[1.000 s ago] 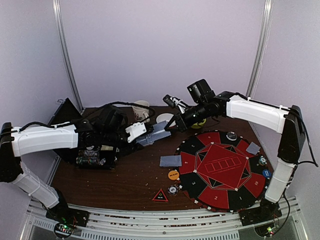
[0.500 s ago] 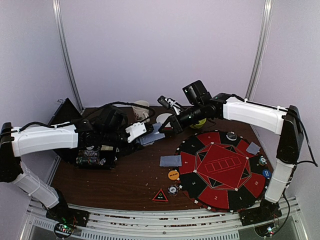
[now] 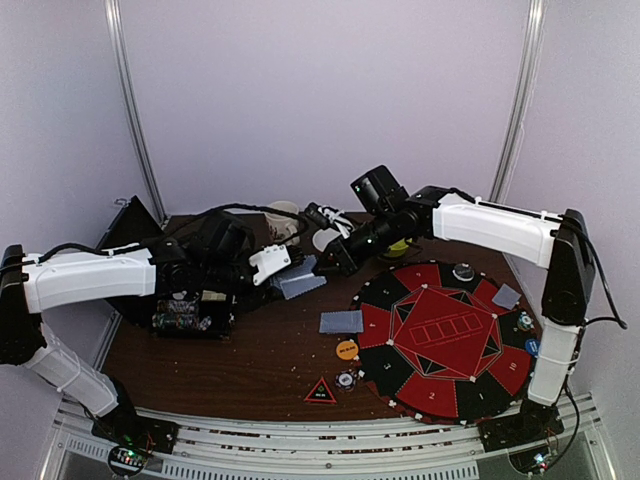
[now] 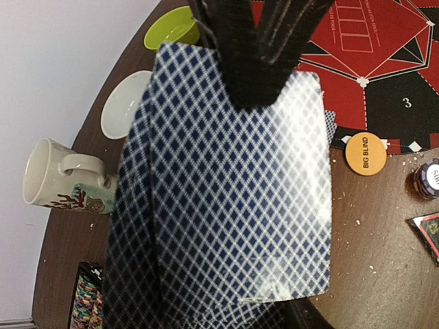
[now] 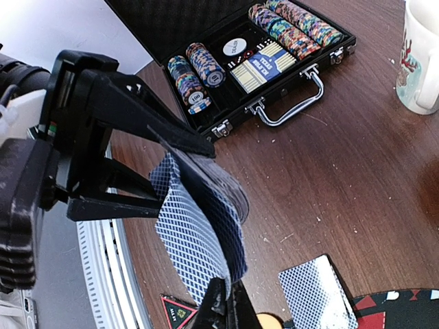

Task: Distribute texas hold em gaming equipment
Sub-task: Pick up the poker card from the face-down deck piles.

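My left gripper (image 3: pixel 290 278) is shut on a deck of blue-grey-backed playing cards (image 3: pixel 300 281), held above the brown table; the deck fills the left wrist view (image 4: pixel 233 199). My right gripper (image 3: pixel 326 257) is shut on the edge of the deck's top card (image 5: pixel 199 240), its fingers (image 4: pixel 264 48) pinching it. A small stack of cards (image 3: pixel 342 322) lies at the edge of the red-and-black poker mat (image 3: pixel 440 340), another card (image 3: pixel 507 296) at the mat's right. The orange disc (image 3: pixel 347 349), a chip (image 3: pixel 346 379) and the black triangular marker (image 3: pixel 320 392) lie near the front.
An open black case (image 5: pixel 254 62) with chip stacks sits at the left (image 3: pixel 190 305). A cream mug (image 3: pixel 283 215), white bowl (image 3: pixel 330 238) and green bowl (image 3: pixel 400 245) stand at the back. A blue disc (image 3: pixel 533 347) and other discs (image 3: pixel 463 271) sit on the mat's rim.
My right gripper has moved left to the deck and closed on the top card's edge. The left arm has stayed almost still with the deck.
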`<state>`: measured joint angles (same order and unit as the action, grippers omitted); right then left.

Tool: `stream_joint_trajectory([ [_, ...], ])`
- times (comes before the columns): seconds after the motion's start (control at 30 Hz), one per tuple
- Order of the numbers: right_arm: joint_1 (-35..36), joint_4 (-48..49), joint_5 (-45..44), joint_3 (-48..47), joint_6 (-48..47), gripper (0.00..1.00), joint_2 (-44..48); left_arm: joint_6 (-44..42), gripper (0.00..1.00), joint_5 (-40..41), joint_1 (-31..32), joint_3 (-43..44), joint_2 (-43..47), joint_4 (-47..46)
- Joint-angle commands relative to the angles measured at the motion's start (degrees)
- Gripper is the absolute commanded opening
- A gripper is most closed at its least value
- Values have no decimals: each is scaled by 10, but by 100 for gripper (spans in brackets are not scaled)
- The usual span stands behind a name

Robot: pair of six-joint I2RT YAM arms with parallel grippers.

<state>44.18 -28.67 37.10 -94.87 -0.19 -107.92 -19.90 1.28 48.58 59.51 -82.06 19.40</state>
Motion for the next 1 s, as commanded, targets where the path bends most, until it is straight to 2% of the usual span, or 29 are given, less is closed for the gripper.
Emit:
stream_joint_trajectory([
  [0.0, 7, 4, -4, -26, -7, 0, -12, -5, 46, -13, 1, 1, -3, -29],
  [0.37, 7, 36, -17, -5, 24, 13, -10, -3, 45, -13, 2, 0, 1, -32],
  [0.53, 5, 35, -20, 4, 23, 14, -4, -1, 45, -10, 1, -2, 0, -37],
  [0.7, 5, 32, -7, -1, 25, 13, -7, 0, 45, -7, 1, -3, 0, -39],
  [0.87, -6, -10, -4, -10, 3, 1, -2, -3, 45, -2, 1, -6, 5, -41],
  [0.97, -9, -42, 2, -15, -20, 0, 6, -4, 45, -4, 1, -6, 4, -40],
])
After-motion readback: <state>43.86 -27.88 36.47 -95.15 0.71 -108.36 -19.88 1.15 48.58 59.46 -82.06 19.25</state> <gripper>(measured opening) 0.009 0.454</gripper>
